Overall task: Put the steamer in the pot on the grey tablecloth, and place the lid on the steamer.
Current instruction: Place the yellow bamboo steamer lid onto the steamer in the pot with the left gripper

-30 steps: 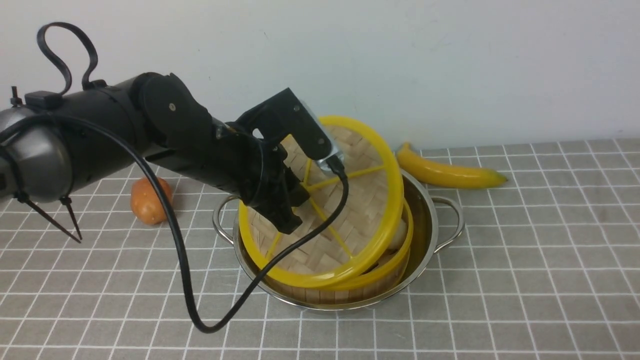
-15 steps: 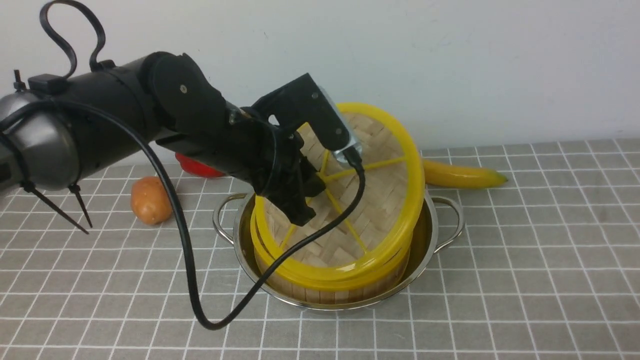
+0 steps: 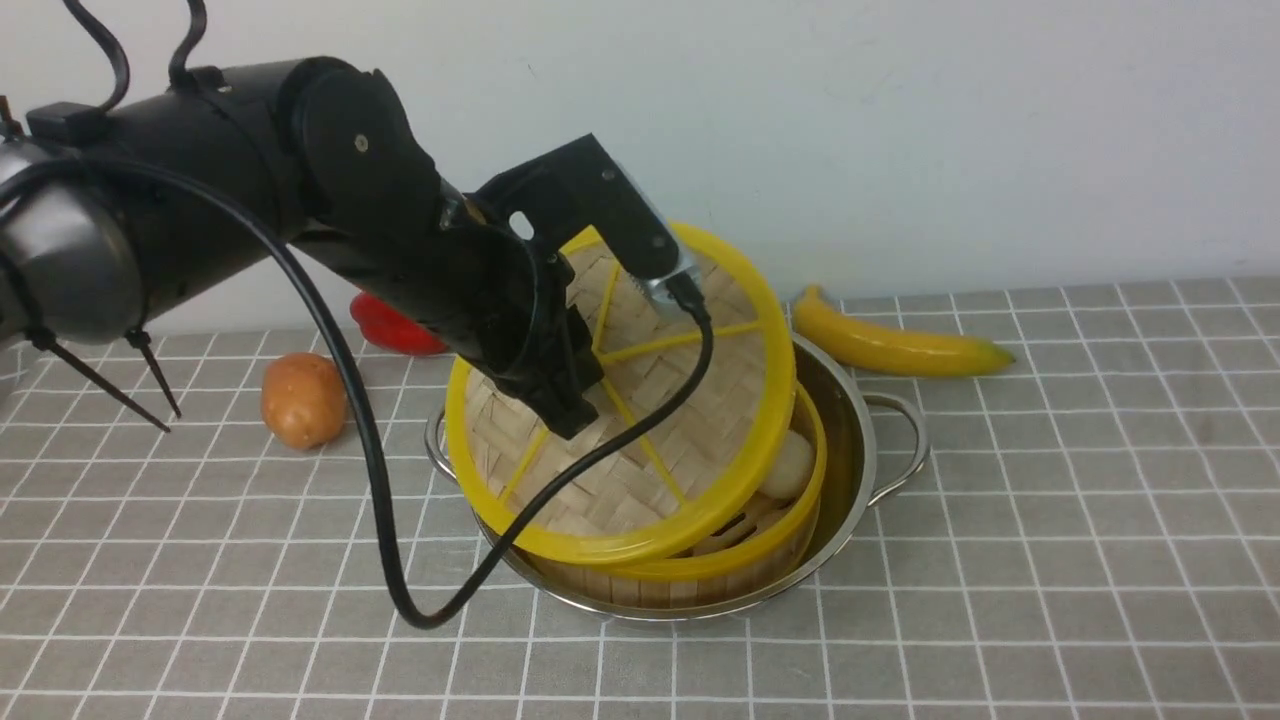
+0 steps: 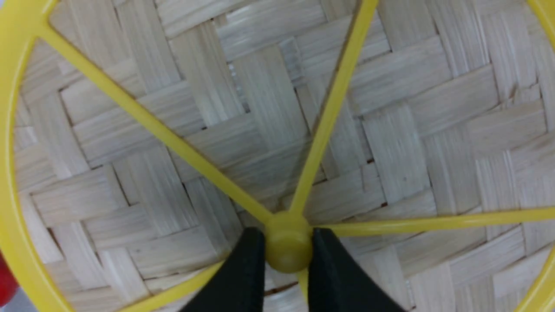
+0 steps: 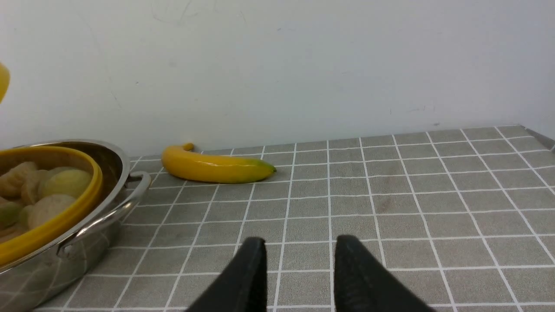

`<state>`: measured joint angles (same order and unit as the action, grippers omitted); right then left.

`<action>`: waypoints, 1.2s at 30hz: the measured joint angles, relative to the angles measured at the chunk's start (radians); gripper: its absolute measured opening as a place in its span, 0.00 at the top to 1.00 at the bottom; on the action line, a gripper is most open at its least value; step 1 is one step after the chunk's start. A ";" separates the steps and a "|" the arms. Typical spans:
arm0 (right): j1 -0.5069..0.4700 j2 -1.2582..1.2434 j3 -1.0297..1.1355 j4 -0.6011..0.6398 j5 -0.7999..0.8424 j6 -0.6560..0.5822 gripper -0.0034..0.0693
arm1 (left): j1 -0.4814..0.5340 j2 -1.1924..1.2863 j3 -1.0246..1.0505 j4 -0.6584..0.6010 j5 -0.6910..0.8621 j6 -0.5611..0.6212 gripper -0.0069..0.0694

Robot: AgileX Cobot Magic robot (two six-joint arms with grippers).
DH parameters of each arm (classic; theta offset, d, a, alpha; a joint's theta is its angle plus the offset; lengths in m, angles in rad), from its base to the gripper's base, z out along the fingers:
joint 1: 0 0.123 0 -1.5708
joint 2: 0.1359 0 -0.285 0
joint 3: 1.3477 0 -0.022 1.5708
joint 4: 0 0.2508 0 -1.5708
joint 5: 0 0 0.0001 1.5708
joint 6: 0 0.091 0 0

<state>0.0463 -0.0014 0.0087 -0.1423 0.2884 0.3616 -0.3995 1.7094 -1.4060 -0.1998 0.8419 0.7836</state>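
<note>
Gripping lid (image 3: pixel 650 440) knob — left claw (image 4: pixel 288 249); lid tilted over steamer (image 3: pixel 700 585) in pot (image 3: pixel 850 440); right claw (image 5: pixel 299 242) spread, empty

You have before you: lid (image 3: pixel 690 400), matt woven bamboo strips, smooth glossy yellow plastic rim and spokes; steamer (image 3: pixel 680 585), pale slatted wood wall, yellow plastic rim; pot (image 3: pixel 852 420), mirror-polished metal; grey tablecloth (image 3: pixel 1050 550), matt cloth; banana (image 3: pixel 890 346), smooth glossy skin.

Yel-rimmed woven lid (image 3: pixel 715 405), grey white-grid cloth (image 3: pixel 1050 520)
</note>
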 joint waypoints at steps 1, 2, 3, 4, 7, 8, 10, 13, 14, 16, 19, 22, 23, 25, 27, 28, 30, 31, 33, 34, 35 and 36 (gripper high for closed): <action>0.000 0.000 0.000 0.000 0.000 0.000 0.62 | 0.000 0.006 0.000 0.001 -0.003 -0.001 0.75; 0.000 0.000 0.000 0.000 0.000 0.000 0.62 | 0.000 0.014 -0.003 0.000 -0.007 -0.001 0.75; 0.000 0.000 0.000 0.000 0.000 0.000 0.62 | 0.000 0.020 -0.006 0.000 -0.008 0.000 0.75; 0.000 0.000 0.000 0.000 0.000 0.000 0.62 | 0.000 0.031 -0.010 0.000 -0.009 0.002 0.75; 0.000 0.000 0.000 0.000 0.000 0.000 0.62 | 0.000 0.058 -0.031 0.000 -0.010 0.006 0.75; 0.000 0.000 0.000 0.000 0.000 0.000 0.62 | 0.000 0.065 -0.039 0.000 -0.010 0.006 0.75; 0.000 0.000 0.000 0.000 0.000 0.000 0.62 | 0.000 0.076 -0.056 0.000 -0.011 0.006 0.75; 0.000 0.000 0.000 0.000 0.000 0.000 0.62 | 0.000 0.085 -0.080 0.000 -0.010 0.006 0.75; 0.000 0.000 0.000 0.000 0.000 0.000 0.62 | 0.000 0.085 -0.081 0.000 -0.009 0.006 0.75; 0.000 0.000 0.000 0.000 0.000 0.000 0.62 | 0.000 0.090 -0.097 0.000 -0.005 0.007 0.75; 0.000 0.000 0.000 0.000 0.000 0.000 0.62 | 0.000 0.098 -0.101 0.000 0.002 0.009 0.75; 0.000 0.000 0.000 0.000 0.000 0.000 0.62 | 0.000 0.103 -0.101 0.000 0.013 0.012 0.75; 0.000 0.000 0.000 0.000 0.000 0.000 0.62 | 0.000 0.105 -0.103 0.000 0.022 0.012 0.75; 0.000 0.000 0.000 0.000 0.000 0.000 0.62 | 0.000 0.108 -0.103 0.000 0.036 0.013 0.75; 0.000 0.000 0.000 0.000 0.000 0.000 0.62 | 0.000 0.111 -0.103 0.000 0.052 0.014 0.75; 0.000 0.000 0.000 0.000 0.000 0.000 0.62 | 0.000 0.111 -0.103 0.000 0.053 0.014 0.75; 0.000 0.000 0.000 0.000 0.000 0.000 0.62 | -0.007 0.111 -0.103 0.000 0.053 0.033 0.75; 0.000 0.000 0.000 0.000 0.000 0.000 0.62 | -0.010 0.111 -0.103 0.000 0.053 0.044 0.75; 0.000 0.000 0.000 0.000 0.000 0.000 0.62 | -0.021 0.111 -0.103 0.002 0.052 0.066 0.75; 0.000 0.000 0.000 0.000 0.000 0.000 0.62 | -0.032 0.111 -0.103 0.002 0.050 0.078 0.75; 0.000 0.000 0.000 0.000 0.000 0.000 0.62 | -0.040 0.111 -0.103 0.002 0.046 0.085 0.75; 0.000 0.000 0.000 0.000 0.000 0.000 0.62 | -0.042 0.111 -0.103 0.002 0.045 0.087 0.75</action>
<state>0.0463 -0.0014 0.0087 -0.1423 0.2884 0.3616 -0.4411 1.8208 -1.5086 -0.1980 0.8869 0.8711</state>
